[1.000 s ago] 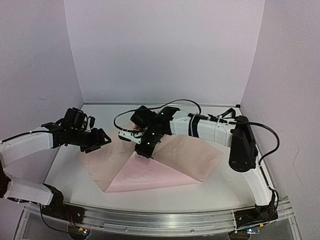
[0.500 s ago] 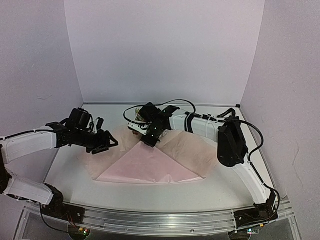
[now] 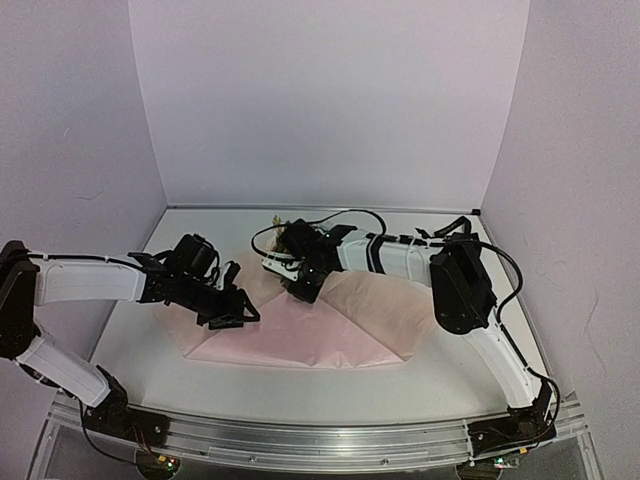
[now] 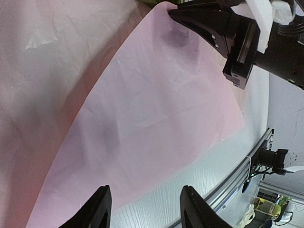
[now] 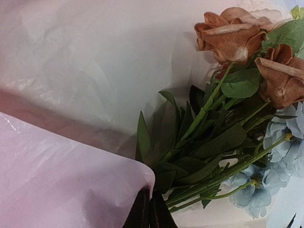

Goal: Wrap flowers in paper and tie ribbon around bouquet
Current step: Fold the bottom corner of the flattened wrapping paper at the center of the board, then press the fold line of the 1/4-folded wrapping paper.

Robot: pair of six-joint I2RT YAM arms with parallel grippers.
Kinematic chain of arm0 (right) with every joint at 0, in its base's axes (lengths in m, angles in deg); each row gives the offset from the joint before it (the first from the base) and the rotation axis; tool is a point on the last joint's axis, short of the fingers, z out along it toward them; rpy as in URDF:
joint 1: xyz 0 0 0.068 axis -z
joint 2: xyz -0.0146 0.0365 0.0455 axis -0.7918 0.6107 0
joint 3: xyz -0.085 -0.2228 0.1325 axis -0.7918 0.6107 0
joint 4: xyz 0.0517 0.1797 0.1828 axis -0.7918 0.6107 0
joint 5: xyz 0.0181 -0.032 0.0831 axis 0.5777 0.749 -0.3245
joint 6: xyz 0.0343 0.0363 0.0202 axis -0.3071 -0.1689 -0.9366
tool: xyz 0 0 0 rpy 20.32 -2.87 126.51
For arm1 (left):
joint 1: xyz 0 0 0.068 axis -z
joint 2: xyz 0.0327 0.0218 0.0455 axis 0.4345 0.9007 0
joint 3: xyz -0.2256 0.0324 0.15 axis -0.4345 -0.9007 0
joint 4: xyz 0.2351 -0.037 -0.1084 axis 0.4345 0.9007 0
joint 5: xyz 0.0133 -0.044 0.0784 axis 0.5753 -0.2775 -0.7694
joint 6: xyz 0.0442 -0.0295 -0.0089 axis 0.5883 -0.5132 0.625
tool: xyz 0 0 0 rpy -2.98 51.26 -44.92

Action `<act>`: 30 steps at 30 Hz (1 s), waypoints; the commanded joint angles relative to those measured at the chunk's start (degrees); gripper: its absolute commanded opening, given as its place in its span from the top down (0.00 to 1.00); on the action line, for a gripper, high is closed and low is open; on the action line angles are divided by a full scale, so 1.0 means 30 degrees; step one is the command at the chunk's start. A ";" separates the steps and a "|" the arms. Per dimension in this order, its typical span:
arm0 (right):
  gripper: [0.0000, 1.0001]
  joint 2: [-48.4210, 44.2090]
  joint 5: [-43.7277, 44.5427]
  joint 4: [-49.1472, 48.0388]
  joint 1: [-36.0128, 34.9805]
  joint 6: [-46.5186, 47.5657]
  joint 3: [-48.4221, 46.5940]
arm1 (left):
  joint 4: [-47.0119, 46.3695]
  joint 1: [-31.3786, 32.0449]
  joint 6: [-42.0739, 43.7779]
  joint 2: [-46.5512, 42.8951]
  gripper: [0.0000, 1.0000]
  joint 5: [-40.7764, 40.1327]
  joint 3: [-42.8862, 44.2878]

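- I see my right gripper clamped on a corner of the paper, beside the flowers
- My left gripper hangs over the paper, jaws apart

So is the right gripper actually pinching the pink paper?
Yes: the right gripper is shut on the folded corner of the paper, right beside the flowers.

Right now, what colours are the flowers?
The flowers are rusty brown and pale blue, with green leaves. The right wrist view shows them best.

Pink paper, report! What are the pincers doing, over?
Right pincer shut on paper corner, beside flowers. Left pincer open over paper, empty. Nothing blocking.
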 commanded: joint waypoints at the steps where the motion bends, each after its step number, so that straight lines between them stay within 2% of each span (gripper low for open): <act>1: 0.97 -0.1182 0.0485 -0.0255 0.0144 -0.0542 -0.0057 | -0.0815 0.0216 -0.0148 0.0648 0.52 0.0420 0.0359; 2: 0.95 -0.1201 0.0441 -0.0242 0.0126 -0.0695 -0.0176 | -0.0849 0.0268 -0.0186 0.0751 0.53 0.0444 0.0309; 4: 0.85 -0.1387 0.0360 -0.0217 0.0128 -0.1159 -0.0207 | -0.1047 0.0333 -0.0265 0.1041 0.55 0.0482 0.0241; 11: 0.38 -0.3580 -0.0080 0.0132 0.0105 -0.3383 0.1139 | -0.1598 0.0682 -0.0460 0.1462 0.58 0.0404 0.0237; 17: 0.10 -0.6816 0.0234 0.0583 0.0112 -0.6028 0.3901 | -0.1808 0.0977 -0.0344 0.1639 0.58 0.0327 0.0546; 24: 0.05 -1.1767 -0.0851 0.2797 0.0133 -1.1487 0.8439 | -0.1780 0.2140 -0.0066 0.1951 0.58 0.0044 0.1267; 30: 0.10 -1.5831 -0.2328 0.2803 0.0125 -1.6986 1.4725 | -0.1688 0.3610 0.0222 0.2413 0.58 -0.0163 0.1951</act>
